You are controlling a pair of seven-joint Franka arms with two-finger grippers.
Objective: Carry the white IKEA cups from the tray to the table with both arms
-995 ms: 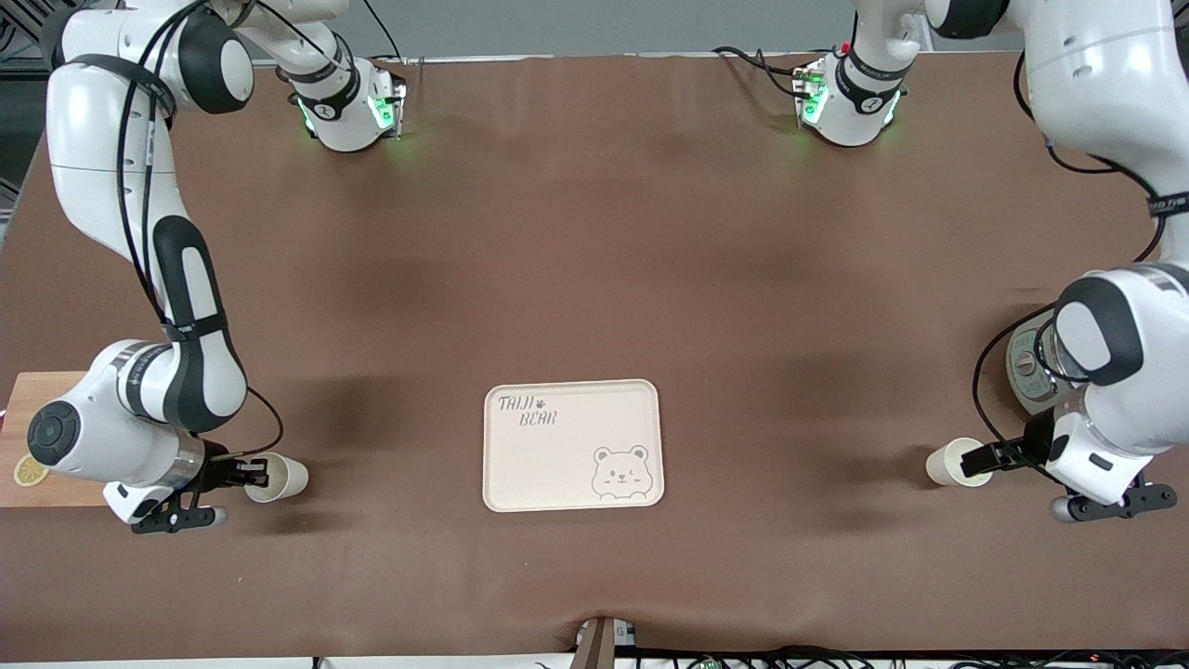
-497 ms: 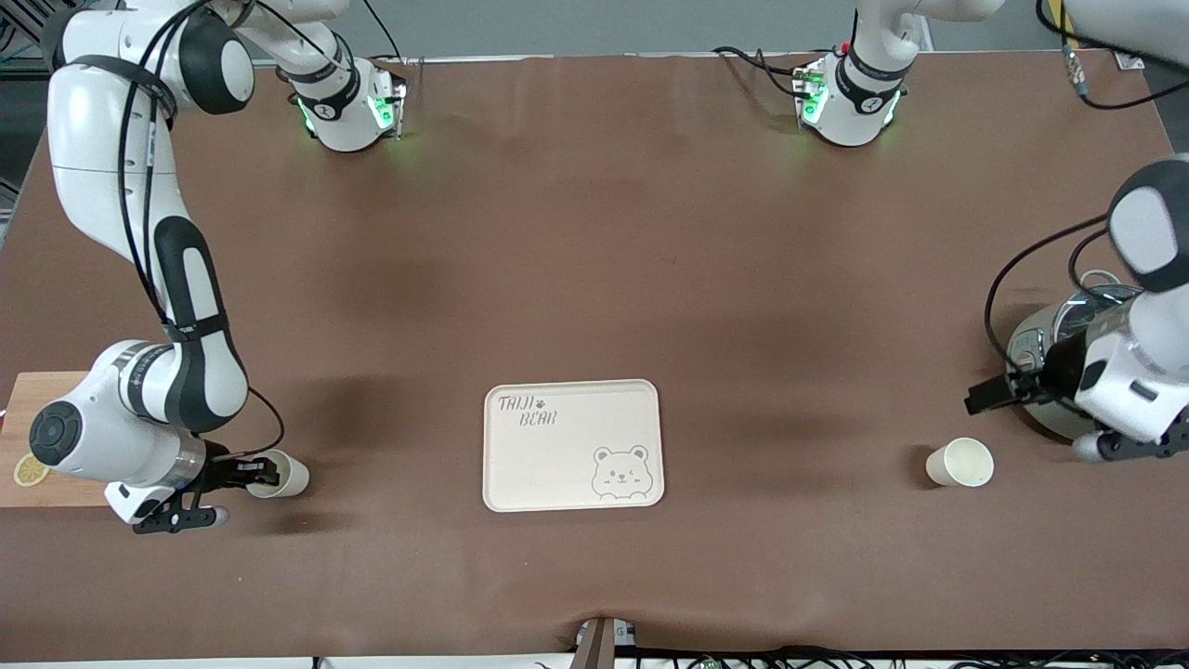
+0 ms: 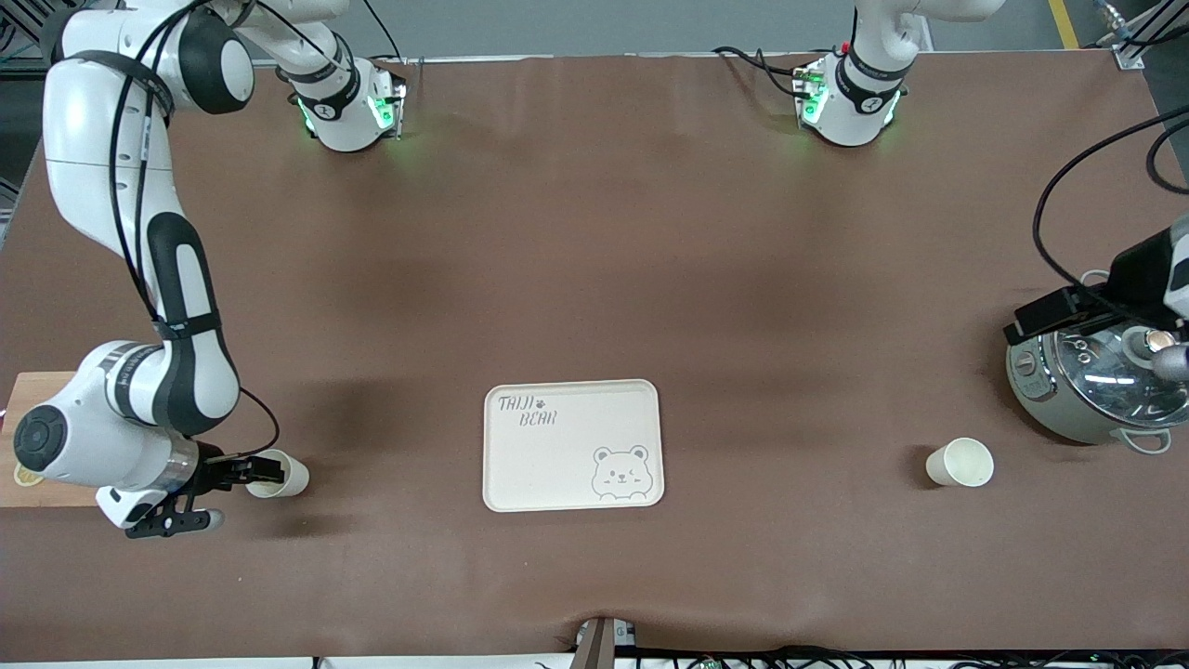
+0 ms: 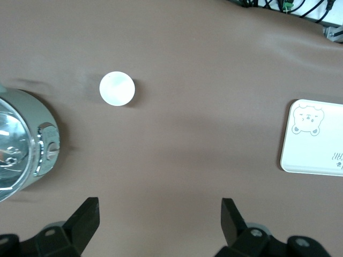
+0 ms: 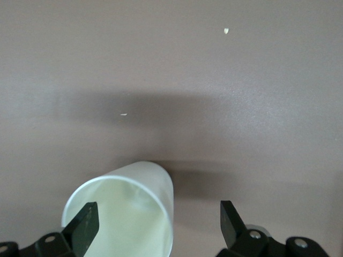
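Change, right gripper (image 3: 249,472): fingers were clamped on the rim of a cup 1 s ago; now spread wide, 1 finger inside the rim, 1 outside. Grip let go, hand not yet lifted away.
Change, left gripper (image 3: 1045,318): stood at its cup 1 s ago; now raised and drawn back over the silver cooker (image 3: 1091,386), fingers released and holding nothing.
Cup, right arm's end (image 3: 276,474): upright on the table (image 3: 594,279), just beside the wooden board (image 3: 23,437).
Cup, left arm's end (image 3: 960,462): upright on the table, well apart from the left gripper, near the cooker.
Tray (image 3: 572,445): between the 2 cups, nothing on it; bear drawing and lettering fully exposed.
Judgement: both placements look done; only the right arm's retreat appears left.
Risk: a finger inside the rim could tip that cup if the withdrawal goes sideways.
Count: cups 2; tray 1; arms 2; cooker 1; board 1.
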